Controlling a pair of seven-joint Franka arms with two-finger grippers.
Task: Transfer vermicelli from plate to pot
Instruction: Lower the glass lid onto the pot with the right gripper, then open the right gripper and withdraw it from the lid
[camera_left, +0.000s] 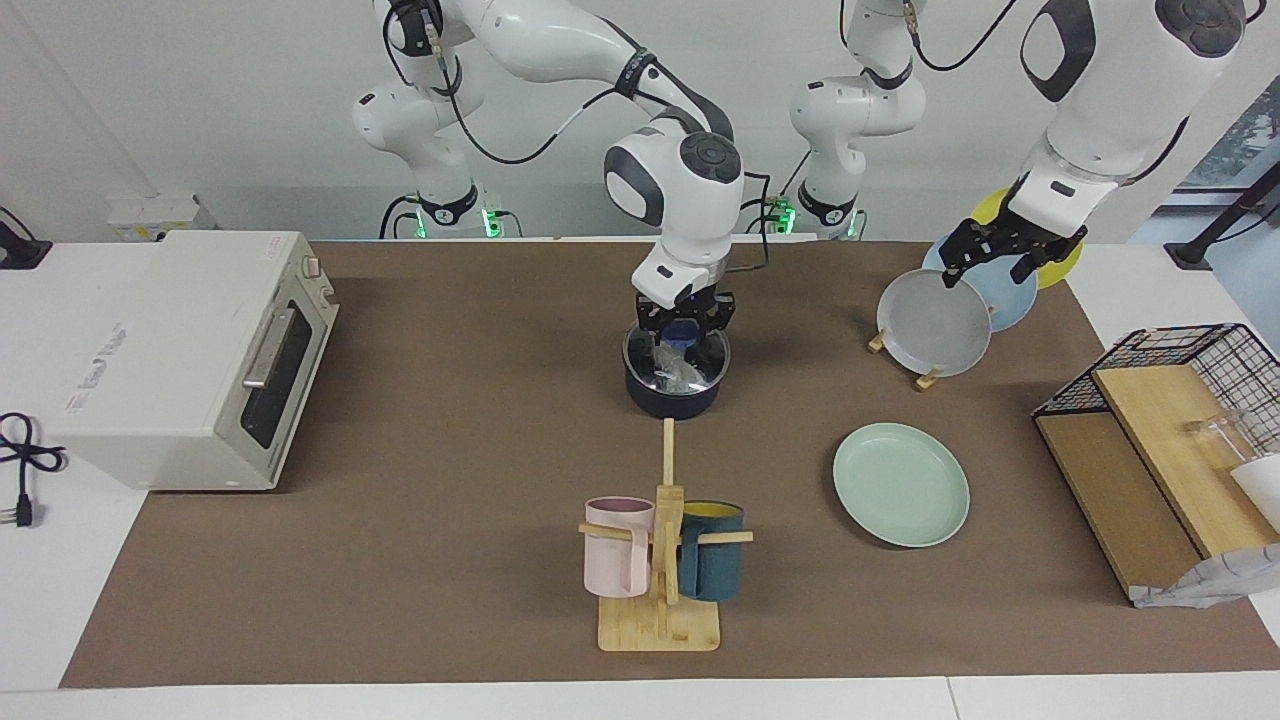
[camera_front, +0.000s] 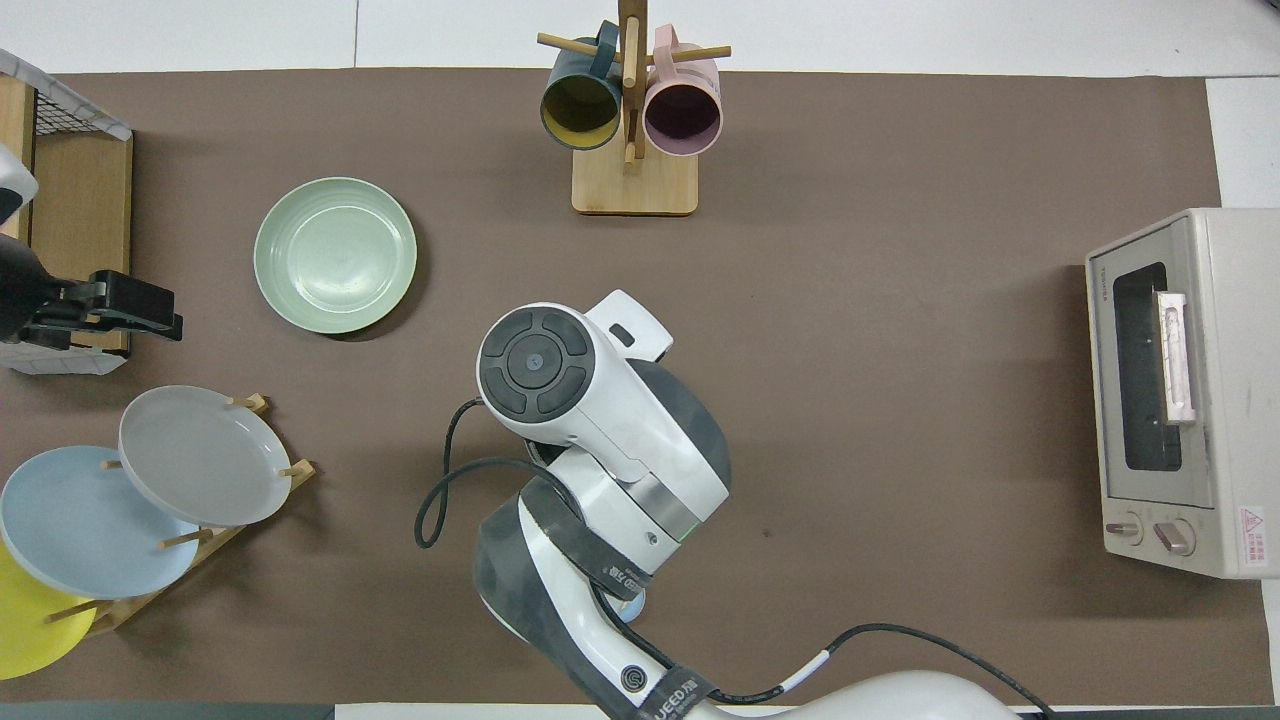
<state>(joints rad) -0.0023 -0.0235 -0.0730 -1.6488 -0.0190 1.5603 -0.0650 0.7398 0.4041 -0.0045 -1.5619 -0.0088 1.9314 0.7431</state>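
One pot (camera_left: 673, 385) mid-table holding whitish vermicelli (camera_left: 678, 372), right gripper (camera_left: 683, 338) low over its mouth, fingers partly open, mint plate (camera_left: 901, 484) bare toward the left arm's end, left gripper (camera_left: 1000, 258) waiting over the plate rack (camera_left: 925, 378), fingers spread.

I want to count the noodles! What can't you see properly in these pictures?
- Overhead view: the right arm covers the pot and the vermicelli.
- Facing view: the right gripper hangs over the pot, hiding part of the vermicelli, so I cannot count bundles.
- The plate shows no noodles.
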